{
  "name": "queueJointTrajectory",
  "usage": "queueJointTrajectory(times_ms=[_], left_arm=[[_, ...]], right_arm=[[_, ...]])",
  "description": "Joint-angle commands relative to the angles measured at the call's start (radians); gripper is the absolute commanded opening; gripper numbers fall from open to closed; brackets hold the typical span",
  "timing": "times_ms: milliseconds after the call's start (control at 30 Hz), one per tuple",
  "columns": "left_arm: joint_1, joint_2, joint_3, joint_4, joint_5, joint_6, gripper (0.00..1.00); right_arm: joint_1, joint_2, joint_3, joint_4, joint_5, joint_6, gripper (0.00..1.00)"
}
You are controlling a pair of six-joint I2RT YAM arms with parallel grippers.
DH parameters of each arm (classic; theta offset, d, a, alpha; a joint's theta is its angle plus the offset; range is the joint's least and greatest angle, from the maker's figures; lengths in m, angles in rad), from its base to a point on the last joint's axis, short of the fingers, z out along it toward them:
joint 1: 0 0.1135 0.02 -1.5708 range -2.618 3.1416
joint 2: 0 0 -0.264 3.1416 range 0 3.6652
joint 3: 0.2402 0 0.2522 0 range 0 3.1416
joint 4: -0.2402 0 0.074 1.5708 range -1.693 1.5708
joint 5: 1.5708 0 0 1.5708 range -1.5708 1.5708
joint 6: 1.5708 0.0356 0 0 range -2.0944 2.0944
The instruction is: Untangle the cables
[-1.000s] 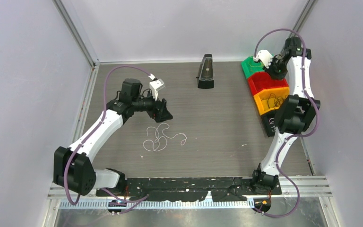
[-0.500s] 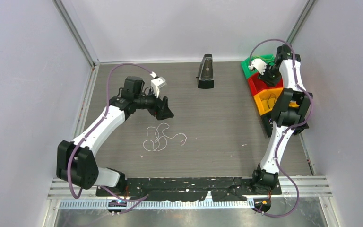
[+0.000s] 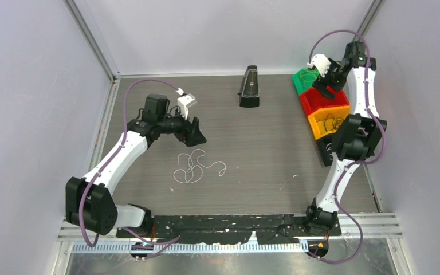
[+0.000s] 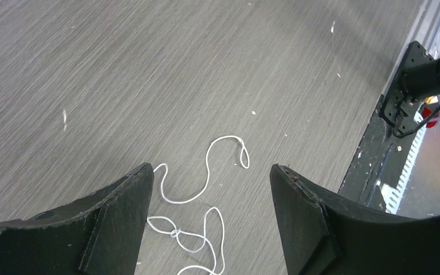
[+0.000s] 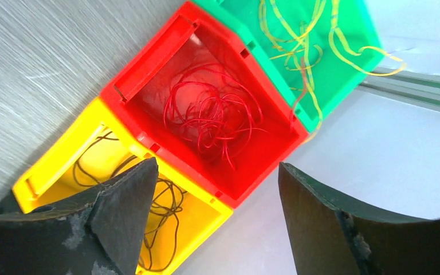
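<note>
White cables [image 3: 193, 167] lie in loose curls on the table's middle left; the left wrist view shows a small knot in the white cables [image 4: 175, 234]. My left gripper [image 3: 196, 133] hovers open just behind them, and in its own view the left gripper [image 4: 212, 167] has nothing between the fingers. My right gripper [image 3: 322, 86] hangs open and empty over the bins at the back right. Below the right gripper [image 5: 217, 165] are red cables [image 5: 212, 114] in the red bin, yellow cables [image 5: 301, 57] in the green bin and dark brown cables [image 5: 169, 201] in the yellow bin.
The green bin [image 3: 301, 81], red bin [image 3: 321, 104] and yellow bin [image 3: 321, 124] stand in a row along the right wall. A black upright object [image 3: 250, 87] stands at the back centre. Enclosure walls close in on three sides.
My right gripper has gone from shut to open and stayed over the green and red bins. The left arm has shifted only slightly; the white cables lie as before.
</note>
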Motion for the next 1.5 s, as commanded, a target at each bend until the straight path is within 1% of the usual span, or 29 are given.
queueJointTrajectory(times_ms=[0, 67, 133, 300, 333, 367, 400, 433, 467, 500, 533, 567, 600, 633, 667, 700, 733, 767, 800, 833, 867, 933, 967, 1067, 1167, 1233, 1300, 1367, 1467], left_arm=[[0.076, -0.045, -0.036, 0.012, 0.003, -0.053, 0.77], [0.118, -0.062, -0.066, 0.016, 0.007, -0.076, 0.79], [0.157, -0.078, -0.092, 0.010, 0.011, -0.102, 0.80], [0.227, -0.126, -0.182, -0.092, 0.007, -0.117, 0.82], [0.229, -0.140, -0.208, -0.111, 0.000, -0.113, 0.82], [0.230, -0.154, -0.236, -0.122, -0.007, -0.113, 0.82], [0.229, -0.163, -0.271, -0.124, -0.013, -0.125, 0.82], [0.229, -0.171, -0.304, -0.117, -0.020, -0.145, 0.81], [0.229, -0.172, -0.337, -0.098, -0.026, -0.170, 0.81], [0.228, -0.169, -0.369, -0.074, -0.031, -0.191, 0.81], [0.228, -0.163, -0.397, -0.042, -0.040, -0.217, 0.81], [0.228, -0.154, -0.421, -0.006, -0.050, -0.236, 0.81], [0.228, -0.141, -0.435, 0.022, -0.058, -0.247, 0.81], [0.228, -0.123, -0.435, 0.038, -0.060, -0.251, 0.81], [0.230, -0.102, -0.418, 0.037, -0.049, -0.248, 0.80], [0.236, -0.086, -0.394, 0.030, -0.016, -0.241, 0.79], [0.250, -0.076, -0.375, 0.032, 0.035, -0.245, 0.79], [0.270, -0.079, -0.365, 0.051, 0.061, -0.266, 0.79], [0.304, -0.092, -0.358, 0.083, 0.071, -0.303, 0.80], [0.333, -0.101, -0.350, 0.088, 0.068, -0.320, 0.80], [0.362, -0.104, -0.333, 0.067, 0.048, -0.323, 0.80], [0.384, -0.099, -0.294, -0.016, -0.035, -0.290, 0.80], [0.394, -0.101, -0.290, -0.025, -0.041, -0.275, 0.80], [0.404, -0.091, -0.306, 0.046, -0.045, -0.289, 0.77], [0.404, -0.012, -0.301, 0.119, -0.028, -0.342, 0.73], [0.403, 0.040, -0.313, 0.185, -0.012, -0.382, 0.70], [0.403, 0.086, -0.332, 0.245, -0.005, -0.419, 0.65], [0.402, 0.128, -0.345, 0.280, 0.021, -0.450, 0.61], [0.389, 0.170, -0.373, 0.299, 0.057, -0.468, 0.48]], right_arm=[[-0.008, -0.148, 0.079, -0.065, -0.170, 0.150, 0.85], [0.009, -0.182, 0.070, -0.113, -0.235, 0.225, 0.88], [0.047, -0.225, 0.027, -0.124, -0.261, 0.304, 0.89], [0.164, -0.344, -0.236, -0.107, -0.331, 0.522, 0.89], [0.207, -0.357, -0.319, -0.091, -0.338, 0.571, 0.89], [0.262, -0.385, -0.363, -0.072, -0.346, 0.626, 0.89], [0.295, -0.397, -0.456, -0.018, -0.348, 0.658, 0.89], [0.352, -0.420, -0.497, 0.012, -0.354, 0.716, 0.89], [0.382, -0.429, -0.579, 0.079, -0.356, 0.748, 0.89], [0.443, -0.438, -0.612, 0.112, -0.353, 0.807, 0.89], [0.472, -0.439, -0.668, 0.168, -0.351, 0.830, 0.89], [0.530, -0.435, -0.692, 0.191, -0.348, 0.867, 0.89], [0.557, -0.431, -0.727, 0.239, -0.348, 0.881, 0.89], [0.614, -0.424, -0.740, 0.262, -0.349, 0.896, 0.90], [0.643, -0.420, -0.755, 0.300, -0.338, 0.899, 0.91], [0.707, -0.413, -0.758, 0.332, -0.332, 0.888, 0.93], [0.740, -0.410, -0.760, 0.349, -0.318, 0.877, 0.94], [0.800, -0.408, -0.760, 0.386, -0.310, 0.856, 0.98], [0.857, -0.406, -0.761, 0.409, -0.289, 0.836, 0.99], [0.887, -0.402, -0.755, 0.454, -0.275, 0.830, 0.99], [0.935, -0.384, -0.748, 0.474, -0.246, 0.825, 0.97], [0.994, -0.322, -0.687, 0.482, -0.220, 0.833, 0.96], [1.010, -0.299, -0.639, 0.471, -0.215, 0.843, 0.96], [1.064, -0.218, -0.592, 0.501, -0.217, 0.895, 0.95], [1.097, -0.174, -0.574, 0.517, -0.224, 0.921, 0.95], [1.113, -0.123, -0.556, 0.516, -0.248, 0.987, 0.95], [1.124, -0.092, -0.543, 0.517, -0.270, 1.041, 0.95], [1.148, -0.081, -0.548, 0.534, -0.255, 1.081, 0.95], [1.171, -0.071, -0.573, 0.588, -0.203, 1.108, 0.95]])
